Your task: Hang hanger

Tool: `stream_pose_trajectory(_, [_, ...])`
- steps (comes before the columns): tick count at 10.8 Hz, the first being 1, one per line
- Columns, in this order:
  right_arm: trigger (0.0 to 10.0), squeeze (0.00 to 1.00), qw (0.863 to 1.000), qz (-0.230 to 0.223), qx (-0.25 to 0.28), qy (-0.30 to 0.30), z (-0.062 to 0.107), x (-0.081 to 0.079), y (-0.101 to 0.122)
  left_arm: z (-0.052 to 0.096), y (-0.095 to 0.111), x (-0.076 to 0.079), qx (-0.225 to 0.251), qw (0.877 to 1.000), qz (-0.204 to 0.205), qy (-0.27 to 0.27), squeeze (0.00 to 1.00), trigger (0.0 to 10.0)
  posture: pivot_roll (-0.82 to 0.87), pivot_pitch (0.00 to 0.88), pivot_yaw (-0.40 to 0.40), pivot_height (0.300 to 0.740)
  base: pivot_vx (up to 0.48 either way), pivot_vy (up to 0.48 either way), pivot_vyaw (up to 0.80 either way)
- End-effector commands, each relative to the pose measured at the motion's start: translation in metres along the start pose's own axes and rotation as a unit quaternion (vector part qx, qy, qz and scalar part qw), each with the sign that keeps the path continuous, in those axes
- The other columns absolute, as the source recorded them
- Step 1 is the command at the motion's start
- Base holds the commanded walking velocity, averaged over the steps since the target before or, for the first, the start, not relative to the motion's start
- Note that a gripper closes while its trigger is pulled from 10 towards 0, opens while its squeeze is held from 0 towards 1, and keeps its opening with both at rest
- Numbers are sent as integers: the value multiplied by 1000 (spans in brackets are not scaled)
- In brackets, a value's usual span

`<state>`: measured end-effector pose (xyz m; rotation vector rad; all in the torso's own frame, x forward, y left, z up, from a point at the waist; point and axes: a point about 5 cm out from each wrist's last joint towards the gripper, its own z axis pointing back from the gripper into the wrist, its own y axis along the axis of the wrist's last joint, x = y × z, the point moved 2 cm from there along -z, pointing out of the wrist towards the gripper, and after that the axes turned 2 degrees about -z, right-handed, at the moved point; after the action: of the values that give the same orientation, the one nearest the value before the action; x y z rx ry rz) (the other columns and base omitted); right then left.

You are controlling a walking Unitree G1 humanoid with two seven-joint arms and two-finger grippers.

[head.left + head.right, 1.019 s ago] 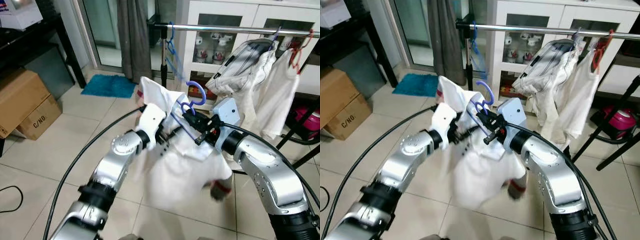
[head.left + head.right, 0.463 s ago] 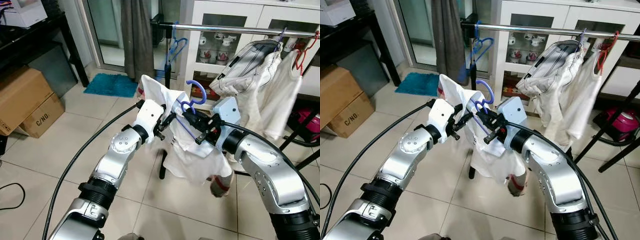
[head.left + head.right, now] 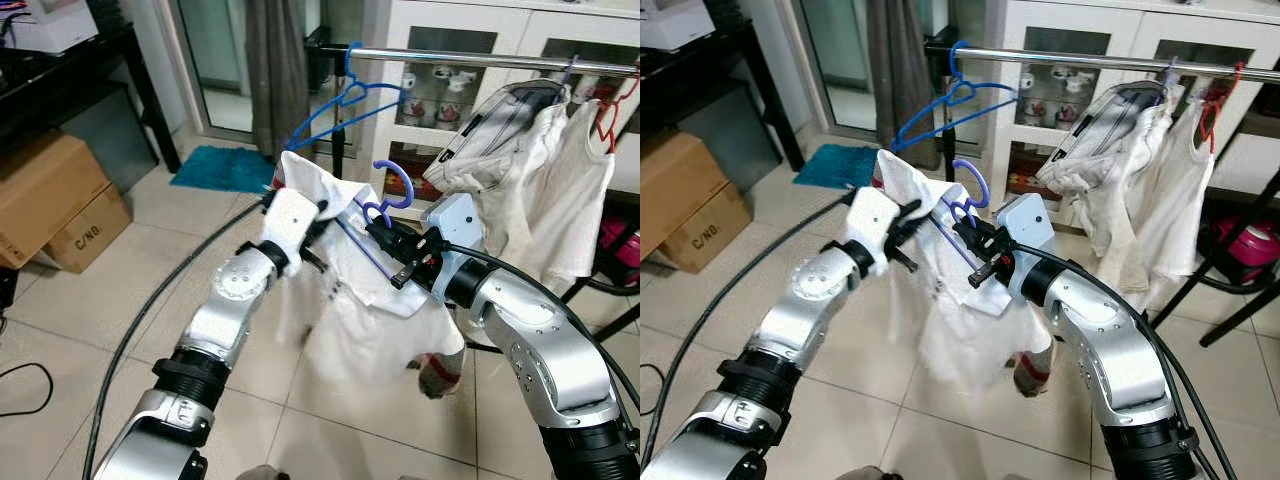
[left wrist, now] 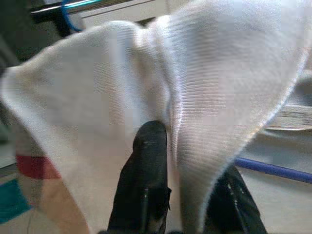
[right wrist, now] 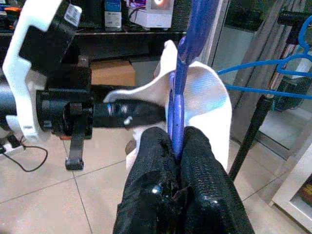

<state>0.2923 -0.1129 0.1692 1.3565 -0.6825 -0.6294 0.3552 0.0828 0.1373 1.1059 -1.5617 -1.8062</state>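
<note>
The right gripper [image 5: 176, 146] is pinching the neck of a purple hanger [image 3: 392, 180], its two black fingers pressed together on the thin purple stem, holding it upright in front of the robot's chest. A white shirt [image 3: 365, 320] is draping from that hanger and hanging down between the two arms. The left gripper [image 4: 183, 146] is working at the shirt's left shoulder, with one black finger [image 4: 146, 165] lying on each side of a fold of the white cloth, but it is open and not pinching the shirt. Beyond the arms, a metal rail [image 3: 470, 60] is running across in front of a white cabinet [image 3: 450, 30]. An empty blue hanger [image 3: 345, 100] is hanging on the rail near its left end, tilted. Farther right, pale clothes [image 3: 530, 150] are hanging from the rail. Cardboard boxes [image 3: 50, 200] are sitting on the tiled floor [image 3: 100, 300] at the left.
</note>
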Motion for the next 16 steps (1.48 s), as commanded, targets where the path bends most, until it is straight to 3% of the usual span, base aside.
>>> stream_pose_trajectory(1, [0, 0, 1000, -2, 11, -4, 0, 2, 5, 2, 0, -9, 3, 1000, 6, 15, 0, 0, -140, 0, 42, 740, 0, 0, 0])
stream_pose_trajectory(3, [0, 0, 1000, -1, 0, -5, 0, 3, 1, 7, 6, -17, 19, 999, 6, 31, 0, 0, -134, 0, 40, 740, 0, 0, 0])
stream_pose_trajectory(5, [0, 0, 998, 7, -54, -25, 4, 11, -17, 17, 39, -39, 73, 995, -9, 65, 0, 0, -129, 0, 41, 740, 0, 0, 0])
stream_pose_trajectory(6, [0, 0, 997, 13, -79, -25, 10, 14, -27, 24, 61, -59, 102, 990, -29, 95, 0, 0, -126, 0, 41, 740, 0, 0, 0])
stream_pose_trajectory(7, [0, 0, 996, 21, -89, -10, 16, 14, -32, 33, 84, -90, 122, 980, -52, 148, 0, 0, -121, 0, 46, 740, 0, 0, 0])
stream_pose_trajectory(8, [0, 0, 996, 24, -84, 10, 19, 12, -30, 37, 90, -109, 112, 976, -73, 174, 0, 0, -122, 0, 49, 740, 0, 0, 0])
stream_pose_trajectory(10, [0, 0, 997, 17, -48, 60, 30, 6, -18, 51, 76, -154, 34, 965, -109, 235, 0, 0, -120, 0, 61, 740, 0, 0, 0])
stream_pose_trajectory(11, [0, 0, 996, -8, -12, 88, 35, 1, -7, 55, 50, -166, -32, 967, -105, 232, 0, 0, -119, 0, 63, 740, 0, 0, 0])
stream_pose_trajectory(12, [0, 0, 994, -33, 20, 107, 36, -5, 1, 52, 28, -161, -62, 972, -69, 215, 0, 0, -117, 0, 70, 740, 0, 0, 0])
stream_pose_trajectory(14, [0, 0, 992, -59, 47, 105, 34, -8, 7, 49, 6, -150, -85, 975, -36, 204, 0, 0, -117, 0, 73, 740, 0, 0, 0])
stream_pose_trajectory(16, [0, 0, 992, -69, 55, 88, 32, -6, 8, 48, 0, -145, -87, 976, -23, 198, 0, 0, -120, 0, 84, 740, 0, 0, 0])
